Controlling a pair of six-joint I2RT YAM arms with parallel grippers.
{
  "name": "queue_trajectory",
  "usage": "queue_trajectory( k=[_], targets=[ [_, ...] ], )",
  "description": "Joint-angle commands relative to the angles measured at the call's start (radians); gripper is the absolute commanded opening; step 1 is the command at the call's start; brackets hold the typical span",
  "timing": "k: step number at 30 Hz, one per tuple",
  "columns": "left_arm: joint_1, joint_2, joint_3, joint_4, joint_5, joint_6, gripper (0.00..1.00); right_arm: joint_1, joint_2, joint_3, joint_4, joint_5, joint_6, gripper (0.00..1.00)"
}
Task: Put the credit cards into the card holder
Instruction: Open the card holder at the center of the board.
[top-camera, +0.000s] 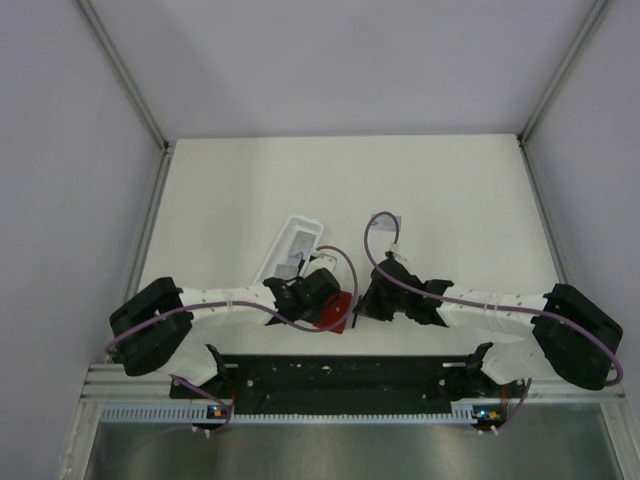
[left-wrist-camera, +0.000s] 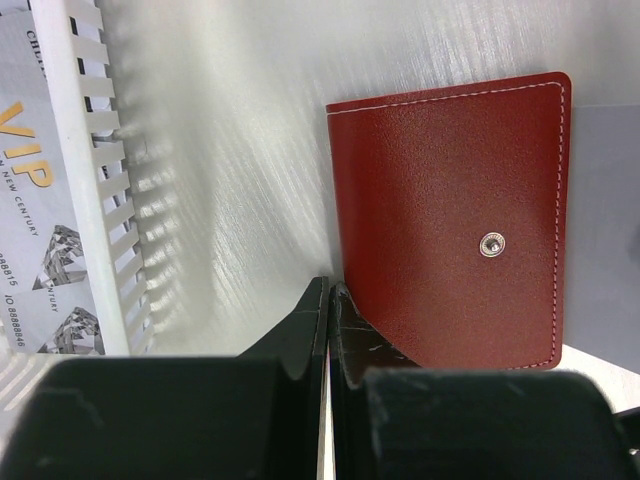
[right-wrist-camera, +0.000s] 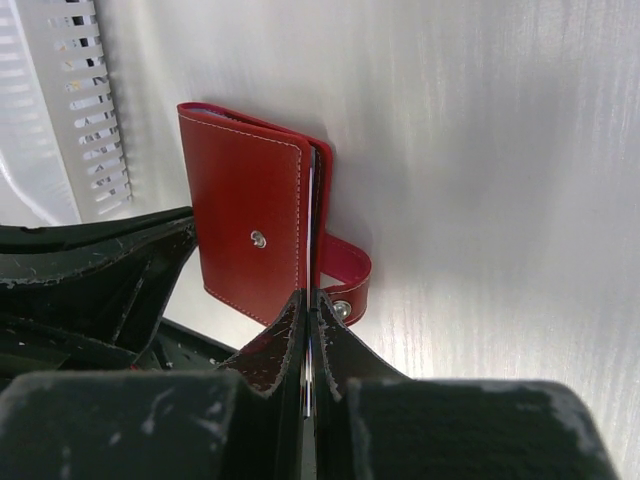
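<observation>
The card holder (top-camera: 337, 312) is a small red wallet lying between both grippers near the table's front. In the left wrist view the card holder (left-wrist-camera: 450, 220) lies closed, snap stud up. My left gripper (left-wrist-camera: 330, 290) is shut with nothing in it, its tips at the holder's near left corner. My right gripper (right-wrist-camera: 308, 293) is shut on a thin credit card (right-wrist-camera: 311, 230) seen edge-on. This card reaches into the slit between the front flap of the card holder (right-wrist-camera: 250, 220) and its back. The clasp tab (right-wrist-camera: 348, 285) curls out to the right.
A long white slotted tray (top-camera: 285, 235) stands behind the left gripper (top-camera: 320, 290). It holds grey cards (left-wrist-camera: 40, 200), one printed VIP. Another grey card (top-camera: 383, 221) lies flat on the table behind the right gripper (top-camera: 364, 300). A cable loops above each wrist.
</observation>
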Motion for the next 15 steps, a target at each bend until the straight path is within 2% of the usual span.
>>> queue_trajectory(
  k=[1, 15],
  targets=[
    [-0.008, 0.032, 0.005, 0.012, 0.045, -0.012, 0.0, -0.005, 0.007, -0.016, 0.091, -0.022, -0.002, 0.0],
    [-0.008, 0.05, 0.016, 0.021, 0.056, -0.007, 0.0, -0.005, -0.076, -0.065, 0.163, -0.016, -0.001, 0.0]
  ],
)
